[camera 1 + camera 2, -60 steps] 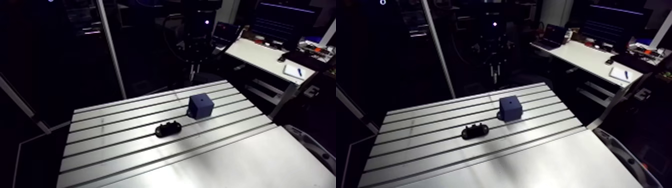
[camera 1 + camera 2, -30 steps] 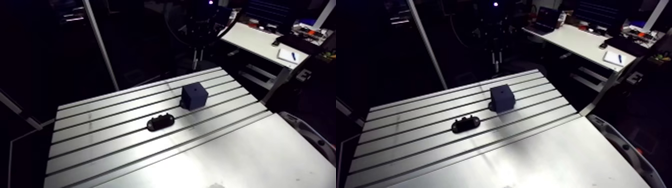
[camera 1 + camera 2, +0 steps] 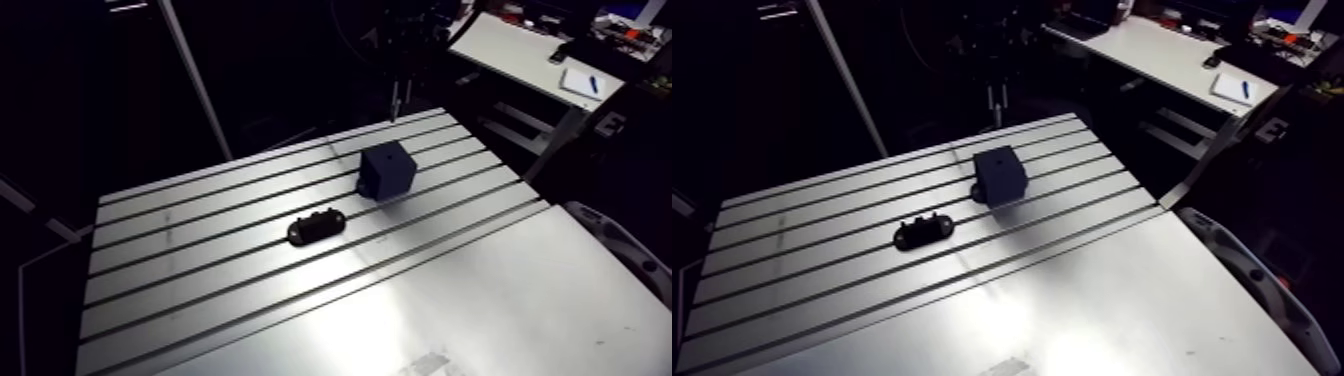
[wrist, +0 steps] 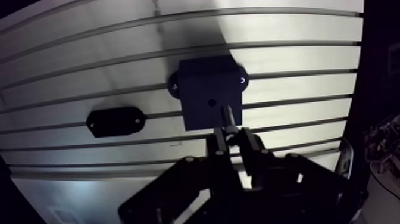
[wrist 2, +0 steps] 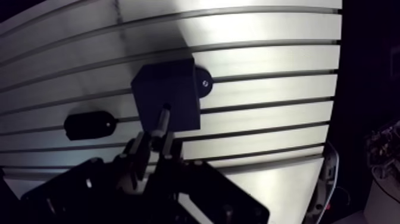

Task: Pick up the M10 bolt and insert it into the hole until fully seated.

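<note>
The pale grey metal M10 bolt (image 4: 227, 117) is clamped between the two black fingers (image 4: 219, 145) of the gripper (image 4: 233, 142), which is closed on its shank. Its long axis runs in line with the fingers. The free end juts out past the fingertips and points down at the table. I cannot tell whether that end is the head or the thread.

In the wrist view the tip lies over the top face of the dark blue cube-shaped block (image 4: 202, 89), just beside the small round hole (image 4: 211, 102) in that face and not in it. In the arm view the bolt hangs upright, raised well clear of the block, above the table's far edge.

The block stands on the slotted part of the table toward the far right corner. Two flat tabs (image 4: 174, 87) at its base each carry a bright screw.

A black oval plastic holder (image 4: 115, 121) lies well apart from the block, nearer the middle of the table, with its long axis along the slots.

The slotted aluminium table (image 3: 200, 270) is bright and bare-metal, with its dark grooves running from side to side. Toward the near right corner it gives way to a smooth aluminium sheet (image 3: 480, 300) without grooves. The surroundings beyond the edges are dim.
</note>
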